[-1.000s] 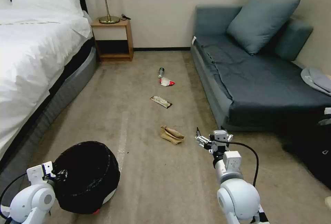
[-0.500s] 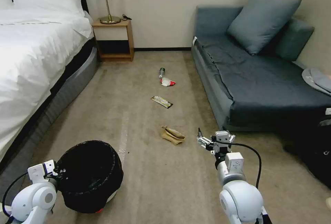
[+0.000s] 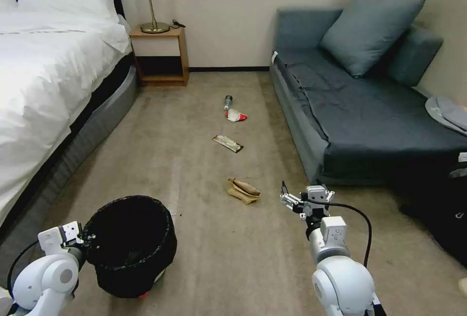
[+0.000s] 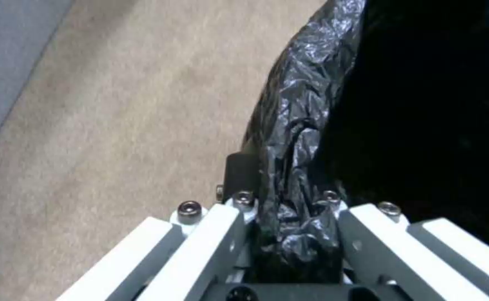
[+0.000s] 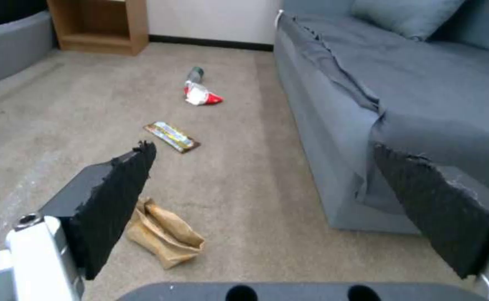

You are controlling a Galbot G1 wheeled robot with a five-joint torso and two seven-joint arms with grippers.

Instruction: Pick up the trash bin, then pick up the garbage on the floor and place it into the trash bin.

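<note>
Gripping the liner-covered rim of the trash bin (image 3: 130, 245) at near left: left hand (image 4: 289, 217), clamped. Hovering wide open at near right: right hand (image 3: 297, 199). Lying on the carpet (image 3: 219, 257) just beyond: tan paper bag (image 3: 242, 189); wrapper (image 3: 227, 143), red-white packet (image 3: 236, 115), bottle (image 3: 227, 101) farther off.

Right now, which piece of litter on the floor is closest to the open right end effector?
The tan paper bag. It lies just beside the right end effector, while the wrapper, packet and bottle lie farther up the carpet.
</note>
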